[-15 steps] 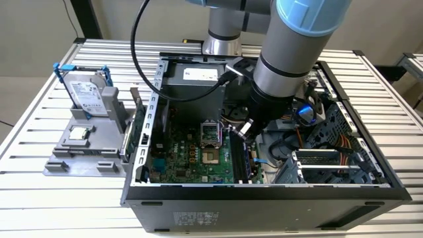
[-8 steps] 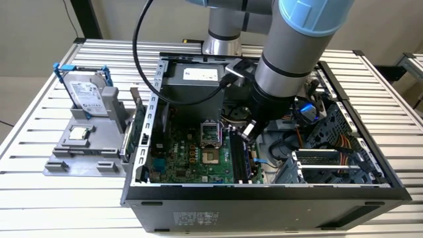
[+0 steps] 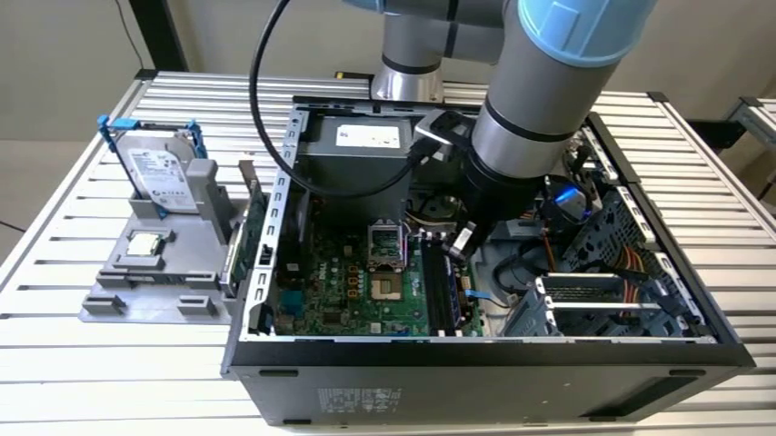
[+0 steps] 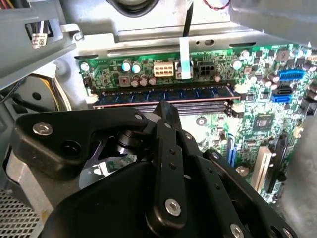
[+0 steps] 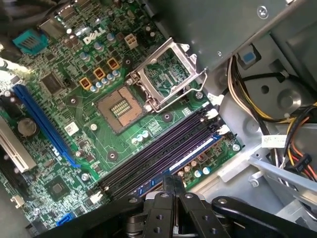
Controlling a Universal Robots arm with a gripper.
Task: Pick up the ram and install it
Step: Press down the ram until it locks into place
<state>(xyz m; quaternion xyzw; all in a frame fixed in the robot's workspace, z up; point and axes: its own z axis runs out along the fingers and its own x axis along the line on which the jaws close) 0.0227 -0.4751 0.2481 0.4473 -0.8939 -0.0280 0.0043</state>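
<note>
The ram (image 4: 163, 93) is a long dark blue stick with a row of chips. It sits lengthwise in the memory slot nearest the motherboard's edge, between white latches, and shows as a thin blue strip (image 5: 190, 154) in the first wrist view. My gripper (image 4: 166, 106) is shut, its black fingertips pressed together with nothing between them. They hover right at the ram slots (image 5: 158, 161), beside the stick. In the exterior view the gripper (image 3: 464, 243) reaches down inside the open computer case (image 3: 485, 350), over the ram (image 3: 439, 289).
The processor socket (image 5: 119, 106) lies bare with its metal frame (image 5: 168, 74) flipped open. Bundled cables (image 5: 262, 114) and a grey drive bracket (image 5: 282, 173) crowd one side of the slots. Outside the case, a grey fixture (image 3: 104, 304) holds a hard drive (image 3: 164, 173) and a small silver chip (image 3: 145, 243).
</note>
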